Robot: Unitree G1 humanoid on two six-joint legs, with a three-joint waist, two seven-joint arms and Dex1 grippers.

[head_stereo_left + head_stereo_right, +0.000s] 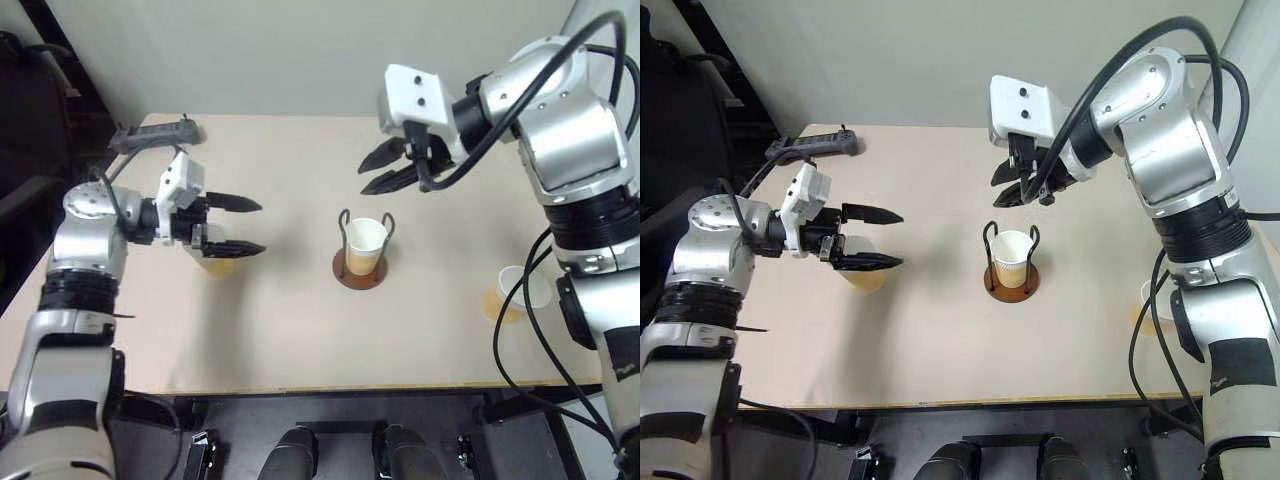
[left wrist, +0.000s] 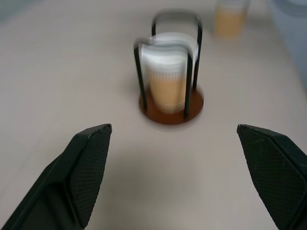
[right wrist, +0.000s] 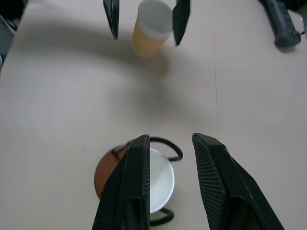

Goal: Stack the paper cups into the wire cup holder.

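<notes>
Paper cups point(image 1: 1012, 256): matt tan-orange paper outside, plain white inside and at the rim. Wire cup holder point(image 1: 359, 268): thin dark glossy wire loops on a smooth reddish-brown disc. Table point(image 1: 290, 330) beneath the holder: smooth, matt, pale beige surface.

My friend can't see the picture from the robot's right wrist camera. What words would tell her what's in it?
A paper cup sits in the wire cup holder on a beige table, right under the right gripper, whose two black fingers are slightly apart and hold nothing. Farther off, the left gripper has its fingers spread wide on either side of a second paper cup.
</notes>
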